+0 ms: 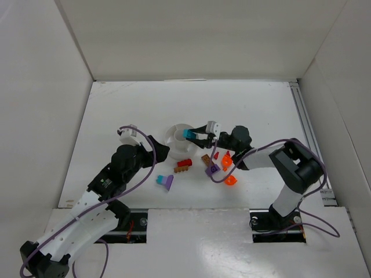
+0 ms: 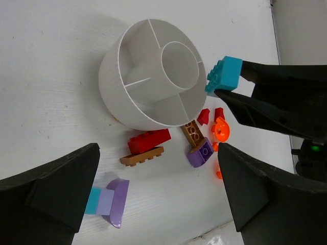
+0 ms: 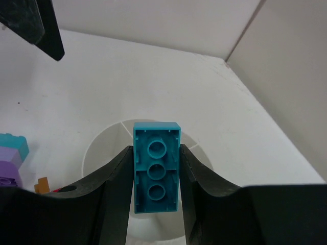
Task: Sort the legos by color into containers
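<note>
The white round dish (image 1: pixel 174 132) with wedge sections around a central cup stands mid-table and looks empty in the left wrist view (image 2: pixel 115 87). My right gripper (image 1: pixel 196 135) is shut on a teal brick (image 1: pixel 189 134) and holds it above the dish's right rim; the brick fills the jaws in the right wrist view (image 3: pixel 156 166). My left gripper (image 1: pixel 161 153) is open and empty just left of the loose bricks. A red brick (image 2: pixel 149 141), a brown plate (image 2: pixel 142 156), a purple brick (image 2: pixel 200 154) and an orange piece (image 2: pixel 220 131) lie in front of the dish.
A purple curved piece joined to a teal one (image 1: pixel 165 182) lies nearest the arm bases. More orange pieces (image 1: pixel 231 180) and small red bits (image 1: pixel 216 155) lie under the right arm. White walls close in the table on three sides.
</note>
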Robot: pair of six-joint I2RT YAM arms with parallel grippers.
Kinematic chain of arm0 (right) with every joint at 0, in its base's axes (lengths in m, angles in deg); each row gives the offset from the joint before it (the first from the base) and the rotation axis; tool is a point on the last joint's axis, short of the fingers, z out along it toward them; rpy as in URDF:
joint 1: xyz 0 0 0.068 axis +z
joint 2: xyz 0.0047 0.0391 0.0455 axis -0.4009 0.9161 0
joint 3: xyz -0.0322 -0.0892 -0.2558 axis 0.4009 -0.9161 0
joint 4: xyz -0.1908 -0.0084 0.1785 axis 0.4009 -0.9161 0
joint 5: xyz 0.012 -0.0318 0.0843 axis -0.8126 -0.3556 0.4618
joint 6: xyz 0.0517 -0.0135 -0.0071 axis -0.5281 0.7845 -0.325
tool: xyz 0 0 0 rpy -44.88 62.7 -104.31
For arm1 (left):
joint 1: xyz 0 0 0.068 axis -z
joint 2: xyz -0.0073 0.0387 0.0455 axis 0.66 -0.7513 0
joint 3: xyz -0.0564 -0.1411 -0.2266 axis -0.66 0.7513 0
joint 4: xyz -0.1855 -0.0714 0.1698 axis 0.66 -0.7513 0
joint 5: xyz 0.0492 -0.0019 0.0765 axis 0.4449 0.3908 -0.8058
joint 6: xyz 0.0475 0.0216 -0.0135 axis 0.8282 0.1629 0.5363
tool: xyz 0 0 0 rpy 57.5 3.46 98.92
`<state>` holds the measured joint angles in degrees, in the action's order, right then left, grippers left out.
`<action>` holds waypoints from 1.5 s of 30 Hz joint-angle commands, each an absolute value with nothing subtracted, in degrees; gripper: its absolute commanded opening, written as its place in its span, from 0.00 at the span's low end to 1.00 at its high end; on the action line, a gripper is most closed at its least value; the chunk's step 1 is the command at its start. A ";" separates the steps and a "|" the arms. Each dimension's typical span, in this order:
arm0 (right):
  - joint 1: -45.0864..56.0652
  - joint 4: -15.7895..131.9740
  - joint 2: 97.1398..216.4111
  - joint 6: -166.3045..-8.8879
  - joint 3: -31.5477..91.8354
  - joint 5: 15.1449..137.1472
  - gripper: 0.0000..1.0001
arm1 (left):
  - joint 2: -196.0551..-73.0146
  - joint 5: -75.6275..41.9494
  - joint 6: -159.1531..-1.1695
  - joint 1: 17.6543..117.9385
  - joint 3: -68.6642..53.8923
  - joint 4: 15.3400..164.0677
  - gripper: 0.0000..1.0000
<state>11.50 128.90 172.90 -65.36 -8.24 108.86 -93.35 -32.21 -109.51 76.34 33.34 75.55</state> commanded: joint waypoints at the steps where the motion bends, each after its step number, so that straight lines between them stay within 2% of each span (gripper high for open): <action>1: 9.85 151.13 175.97 -71.98 -7.17 114.11 0.30 | -92.53 -33.19 -108.66 76.54 31.47 76.61 1.00; 10: 8.79 158.71 181.95 -76.21 -8.40 115.17 0.35 | -91.91 -34.94 -109.19 76.54 30.95 74.07 1.00; 21: 8.79 161.96 181.43 -77.35 -10.60 115.17 0.62 | -91.38 -35.47 -110.33 76.54 30.95 73.01 1.00; 30: 8.79 157.84 174.85 -77.35 -10.60 115.70 0.68 | -91.38 -35.99 -112.52 76.54 30.95 70.12 1.00; 34: 8.79 147.66 168.79 -72.62 -10.07 113.70 0.73 | -92.18 -37.14 -118.40 76.54 30.95 65.39 1.00; 37: 10.28 133.44 161.15 -64.46 -10.77 109.57 0.79 | -93.31 -37.92 -125.69 76.54 30.95 60.21 1.00; 40: 13.79 113.41 150.63 -54.29 -11.30 96.68 0.82 | -93.93 -38.99 -134.90 76.54 32.26 56.41 1.00; 41: 15.11 108.31 147.88 -52.32 -11.30 86.02 0.84 | -93.93 -38.99 -136.50 76.54 33.39 55.88 1.00; 42: 16.34 100.78 145.50 -51.00 -11.30 81.56 0.84 | -93.93 -38.99 -138.00 76.54 34.10 55.87 1.00; 45: 17.76 95.25 136.54 -51.86 -14.98 69.24 0.85 | -93.93 -37.84 -143.01 76.54 36.83 55.87 1.00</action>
<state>17.01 109.06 141.63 -56.18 -11.95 87.40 -94.22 -37.42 -134.36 76.34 34.57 58.50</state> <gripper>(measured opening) 0.847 0.997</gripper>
